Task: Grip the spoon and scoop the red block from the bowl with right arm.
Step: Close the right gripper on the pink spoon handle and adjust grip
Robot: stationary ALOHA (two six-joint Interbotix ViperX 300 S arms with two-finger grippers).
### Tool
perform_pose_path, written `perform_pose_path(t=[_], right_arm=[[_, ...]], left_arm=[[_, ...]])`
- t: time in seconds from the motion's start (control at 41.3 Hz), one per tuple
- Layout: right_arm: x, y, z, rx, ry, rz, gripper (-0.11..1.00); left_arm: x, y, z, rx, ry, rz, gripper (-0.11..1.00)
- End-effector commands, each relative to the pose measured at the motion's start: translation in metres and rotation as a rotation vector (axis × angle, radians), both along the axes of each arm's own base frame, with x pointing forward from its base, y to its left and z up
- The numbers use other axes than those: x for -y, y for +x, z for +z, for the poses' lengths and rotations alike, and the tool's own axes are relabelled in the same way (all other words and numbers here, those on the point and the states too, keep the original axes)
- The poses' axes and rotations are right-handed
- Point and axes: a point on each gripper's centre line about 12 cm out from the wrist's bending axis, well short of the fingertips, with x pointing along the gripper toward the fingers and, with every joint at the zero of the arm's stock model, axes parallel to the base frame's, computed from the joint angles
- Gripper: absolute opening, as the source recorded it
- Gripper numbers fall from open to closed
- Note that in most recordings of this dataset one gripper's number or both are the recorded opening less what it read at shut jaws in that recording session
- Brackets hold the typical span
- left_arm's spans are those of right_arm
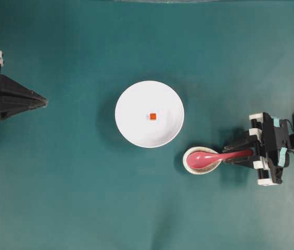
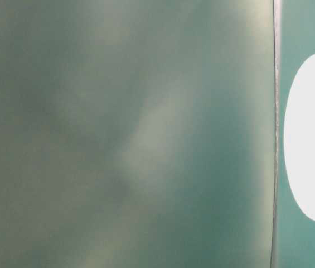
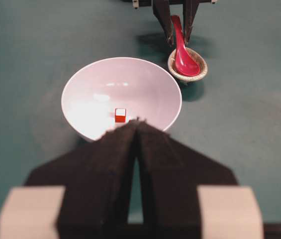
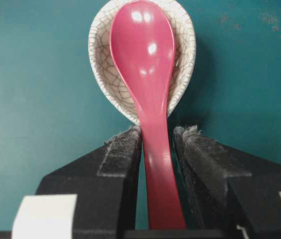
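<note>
The table (image 1: 74, 208) fills the blurred table-level view, where only an edge of the bowl (image 1: 149, 114) shows. The left gripper (image 1: 45, 100) is closed and empty. The right gripper (image 4: 157, 137) straddles the spoon (image 4: 147, 74) handle; contact is unclear. The spoon lies in the dish (image 4: 103, 64). The block (image 1: 152, 116) sits mid-bowl.

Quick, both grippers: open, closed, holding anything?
Left gripper: closed, empty, away from the large round white bowl.
Right gripper: jaws straddle the glossy pink-red plastic spoon handle, a slight gap on one side; firm grip cannot be told.
</note>
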Motion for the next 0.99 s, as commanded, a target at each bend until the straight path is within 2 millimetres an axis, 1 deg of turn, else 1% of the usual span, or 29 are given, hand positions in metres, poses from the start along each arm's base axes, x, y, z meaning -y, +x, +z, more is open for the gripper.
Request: perform_pose_path(t=[0.0,0.968], right_arm=[[-0.0025,0.0036,0.0037,0.019,0.000,0.008,0.39],[-0.0037,0.0067,0.0056,0.032,-0.026,0.025,0.38]], left_arm=[[0.0000,0.0031,0.0122,0.031,-0.001,0.000,0.00],[-0.0003,0.0035,0.0110,0.026,-0.001,0.002,0.00]])
